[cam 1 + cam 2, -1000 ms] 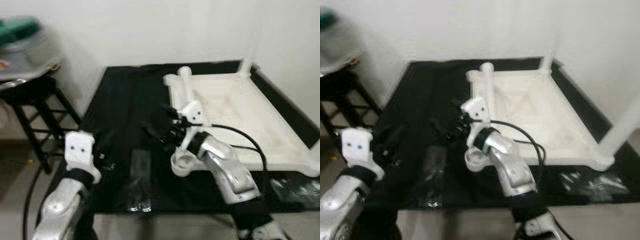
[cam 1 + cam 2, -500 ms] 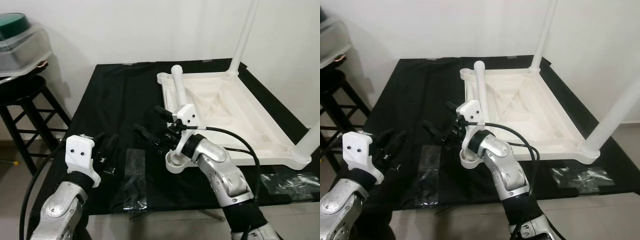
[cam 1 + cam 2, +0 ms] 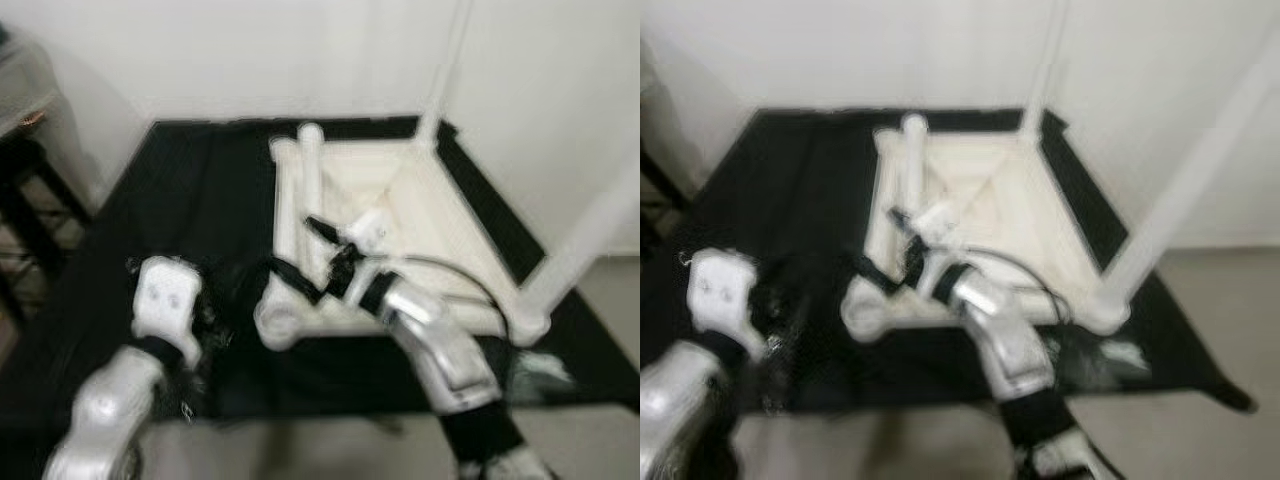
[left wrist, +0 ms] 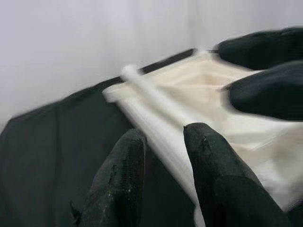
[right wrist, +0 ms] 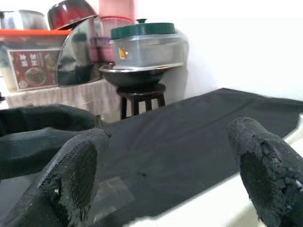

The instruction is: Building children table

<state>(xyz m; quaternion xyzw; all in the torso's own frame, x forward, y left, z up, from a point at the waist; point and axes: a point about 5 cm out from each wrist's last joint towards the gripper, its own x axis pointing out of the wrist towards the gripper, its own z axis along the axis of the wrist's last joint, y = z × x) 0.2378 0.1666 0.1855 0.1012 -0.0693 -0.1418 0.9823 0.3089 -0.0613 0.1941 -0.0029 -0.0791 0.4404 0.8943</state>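
Note:
A white children's table top (image 3: 430,190) lies upside down on a black-covered surface (image 3: 190,190). One white leg (image 3: 452,60) stands at its far corner and another (image 3: 590,230) at its near right corner. A loose white leg (image 3: 312,190) lies along its left edge. Its near-left corner socket (image 3: 275,325) has no leg in it. My right gripper (image 3: 303,255) hovers open just above that corner, its pads (image 5: 71,175) wide apart and holding nothing. Just left of the corner my left gripper (image 3: 225,300) is open, its fingers (image 4: 118,179) pointing at the loose leg (image 4: 156,99).
A black stool (image 5: 139,92) carrying lidded containers and bowls stands to the left of the surface. White walls close off the back and right. Crumpled clear plastic (image 3: 545,370) lies by the near right corner. The eye views are blurred.
The whole picture has shifted and blurred, so the head has moved. Relative to the table top, both grippers are closer to its near-left corner. Both stay open.

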